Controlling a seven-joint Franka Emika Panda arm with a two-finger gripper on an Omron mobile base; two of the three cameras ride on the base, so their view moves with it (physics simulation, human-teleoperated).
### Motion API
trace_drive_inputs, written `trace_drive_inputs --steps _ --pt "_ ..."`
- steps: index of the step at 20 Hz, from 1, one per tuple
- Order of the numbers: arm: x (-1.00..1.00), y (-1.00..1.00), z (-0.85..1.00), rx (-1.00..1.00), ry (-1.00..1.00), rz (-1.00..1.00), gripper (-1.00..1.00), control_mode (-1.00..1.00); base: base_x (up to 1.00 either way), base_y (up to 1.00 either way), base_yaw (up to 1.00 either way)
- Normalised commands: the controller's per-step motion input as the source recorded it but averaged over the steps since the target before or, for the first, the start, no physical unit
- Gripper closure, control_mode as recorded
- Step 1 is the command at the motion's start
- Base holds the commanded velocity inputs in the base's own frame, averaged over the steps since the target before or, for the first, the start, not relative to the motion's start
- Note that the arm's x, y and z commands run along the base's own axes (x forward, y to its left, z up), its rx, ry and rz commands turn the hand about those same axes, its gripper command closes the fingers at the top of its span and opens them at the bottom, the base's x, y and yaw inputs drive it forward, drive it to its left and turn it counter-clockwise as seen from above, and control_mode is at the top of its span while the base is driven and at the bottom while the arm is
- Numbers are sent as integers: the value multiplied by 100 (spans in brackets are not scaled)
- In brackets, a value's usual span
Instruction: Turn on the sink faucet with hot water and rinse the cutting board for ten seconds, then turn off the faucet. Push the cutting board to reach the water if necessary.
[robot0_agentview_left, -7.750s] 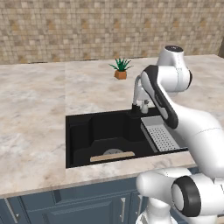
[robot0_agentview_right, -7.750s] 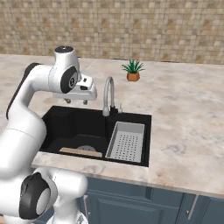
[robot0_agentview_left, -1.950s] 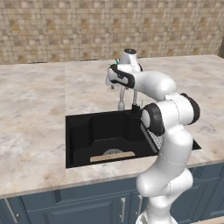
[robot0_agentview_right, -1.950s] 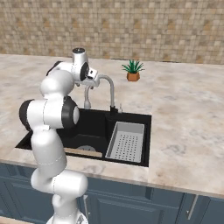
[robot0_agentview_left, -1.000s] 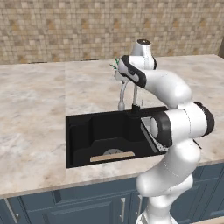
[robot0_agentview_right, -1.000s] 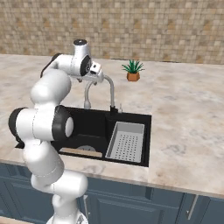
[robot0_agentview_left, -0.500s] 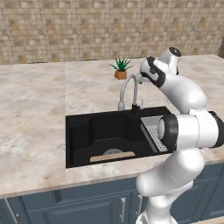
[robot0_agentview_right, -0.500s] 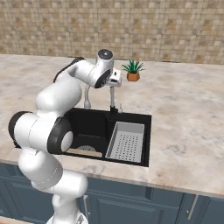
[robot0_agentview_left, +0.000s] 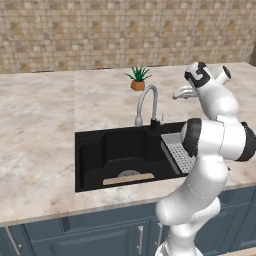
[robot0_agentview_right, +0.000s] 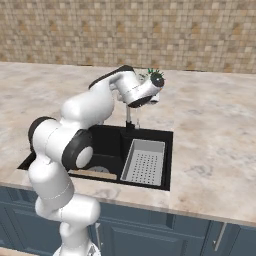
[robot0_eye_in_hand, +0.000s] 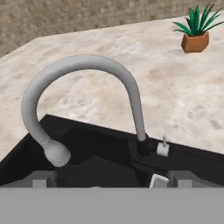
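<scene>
The sink faucet (robot0_agentview_left: 148, 101), a tall silver-grey gooseneck arching over the basin from a dark base, stands at the back rim of the large black recessed sink (robot0_agentview_left: 107, 150); no water runs from its spout. Its small pale side handle (robot0_eye_in_hand: 163, 148) stands upright just beside the base, so I judge it not yet turned.

The two-finger gripper (robot0_agentview_left: 181, 93) hangs above the counter to the right of the spout, well above the handle, and touches nothing. Its jaws are spread wide and hold nothing. From the hand view the camera looks down the fingers at the faucet base and handle, but the arm has drawn away from the faucet to the right.

The thin flat light-tan wooden cutting board (robot0_agentview_left: 128, 178) lies on the basin floor along the near wall, beside the round drain and well short of the spot under the spout. I expect it will need a push toward the back to meet the stream.

A grey perforated drain tray (robot0_agentview_right: 143, 162) fills the right part of the basin, and a small potted green plant (robot0_agentview_left: 137, 78) sits on the marble counter (robot0_agentview_left: 40, 115) behind.
</scene>
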Motion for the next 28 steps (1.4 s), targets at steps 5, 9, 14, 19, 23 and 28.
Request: trace_drive_inputs --steps 5,9,14,19,23,28 --pt "10 -35 -22 3 -1 34 -100 -100 0 0 0" --pt "0 -23 -27 0 -4 37 -100 -100 0 0 0" --pt "0 -15 -29 2 -6 33 -100 -100 0 0 0" --pt "0 0 -33 0 -6 24 -100 -100 0 0 0" --pt "1 0 -28 0 -5 9 -100 -100 0 0 0" --pt "15 0 -31 1 -6 0 -100 -100 0 0 0"
